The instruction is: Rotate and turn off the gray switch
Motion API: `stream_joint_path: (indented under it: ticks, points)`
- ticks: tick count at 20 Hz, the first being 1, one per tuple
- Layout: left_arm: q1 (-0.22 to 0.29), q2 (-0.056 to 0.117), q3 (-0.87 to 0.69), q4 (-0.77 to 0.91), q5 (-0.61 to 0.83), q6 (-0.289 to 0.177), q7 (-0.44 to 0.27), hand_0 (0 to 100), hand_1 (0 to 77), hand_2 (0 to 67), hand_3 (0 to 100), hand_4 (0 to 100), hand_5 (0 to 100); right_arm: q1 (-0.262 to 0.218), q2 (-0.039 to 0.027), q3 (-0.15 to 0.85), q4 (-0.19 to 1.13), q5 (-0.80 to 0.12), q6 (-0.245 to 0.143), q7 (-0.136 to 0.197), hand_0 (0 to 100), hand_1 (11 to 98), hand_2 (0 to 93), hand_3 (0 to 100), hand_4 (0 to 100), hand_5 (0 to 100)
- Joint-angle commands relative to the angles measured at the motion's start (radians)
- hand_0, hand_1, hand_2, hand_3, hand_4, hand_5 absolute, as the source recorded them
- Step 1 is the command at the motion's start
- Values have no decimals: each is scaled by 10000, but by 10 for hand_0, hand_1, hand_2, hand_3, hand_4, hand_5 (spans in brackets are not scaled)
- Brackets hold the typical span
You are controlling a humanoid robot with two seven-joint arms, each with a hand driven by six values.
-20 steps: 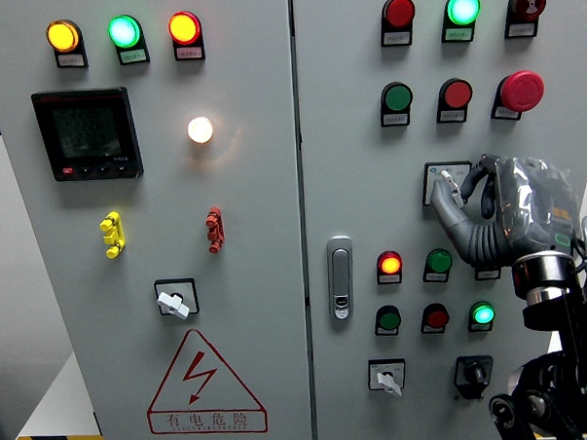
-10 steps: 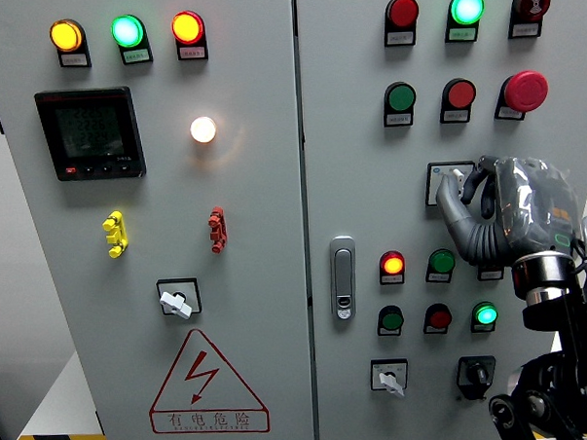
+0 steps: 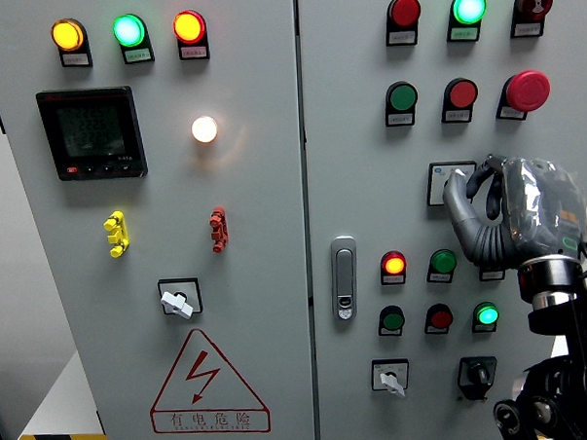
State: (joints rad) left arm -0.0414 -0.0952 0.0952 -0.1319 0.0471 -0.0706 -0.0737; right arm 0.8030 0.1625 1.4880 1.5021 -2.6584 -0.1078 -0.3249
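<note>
One hand works alone: the right hand (image 3: 503,216), grey and wrapped in clear plastic, comes up from the lower right on a black arm and sits against the right door of the light-grey metal control cabinet (image 3: 347,110). Its fingers (image 3: 465,205) are curled onto the gray rotary switch on its square white-and-black plate (image 3: 440,179), which lies at about ten o'clock from the palm, and they cover the knob so that only the plate's upper left corner shows. Whether the knob is truly pinched or merely touched cannot be told.

By the look of it, the step in hand is the release just after the turn. The next move seems to call for drawing the hand back to the right, away from the knob.

At six o'clock from the fingers sit the lit red round indicator (image 3: 394,264) and the dark green round button (image 3: 442,262); at twelve o'clock, well apart, stands the red mushroom-head stop button (image 3: 528,90), which the knuckles should avoid. The left arm is out of view.
</note>
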Motion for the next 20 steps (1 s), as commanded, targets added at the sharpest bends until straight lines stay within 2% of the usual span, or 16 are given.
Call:
stream_joint_path:
  ticks: [1,4,9,12,14,15,16,17,18,19,20]
  points:
    - [0,1,0,0,-10,0,1,887,0,133,187,82,109,-53,1,30,164,-15,4,12,869,293,658,1000,853,1000]
    - [0,1,0,0,-10,0,1,887,0,133,187,82,108,-191,1,76,318,-15,4,27,856,296,642,1000,863,1000]
    - [0,1,0,0,-10,0,1,887,0,133,187,82,109,-635,-14,198,1007,0,35,119,832,301,594,918,845,1000]
    - [0,1,0,0,5,0,1,887,0,133,187,82,109,-926,-14,275,1376,31,35,211,823,304,557,817,736,1000]
    - [0,1,-16,0,5,0,1,887,0,133,187,82,109,-1110,-14,291,1621,16,65,593,800,292,537,695,602,973]
    - [0,1,-1,0,-10,0,1,887,0,133,187,82,109,-1172,-29,306,1744,1,96,656,773,284,525,666,566,943]
    - [0,1,0,0,5,0,1,887,0,133,187,82,109,-1233,-29,397,1852,0,157,732,649,271,503,628,526,875]
    - [0,1,0,0,5,0,1,887,0,133,187,82,109,-1264,-29,459,1913,-15,158,900,448,293,479,597,493,827]
    - [0,1,0,0,-10,0,1,887,0,133,187,82,109,-1371,-29,475,1990,-30,158,1084,314,300,470,585,483,806]
    - [0,1,0,0,5,0,1,887,0,133,188,82,109,-1478,-29,505,2143,-45,173,1374,92,321,456,550,441,760]
    - [0,1,0,0,-10,0,1,886,0,133,187,82,109,-1601,-29,536,2281,-46,264,1544,0,348,418,496,397,703]
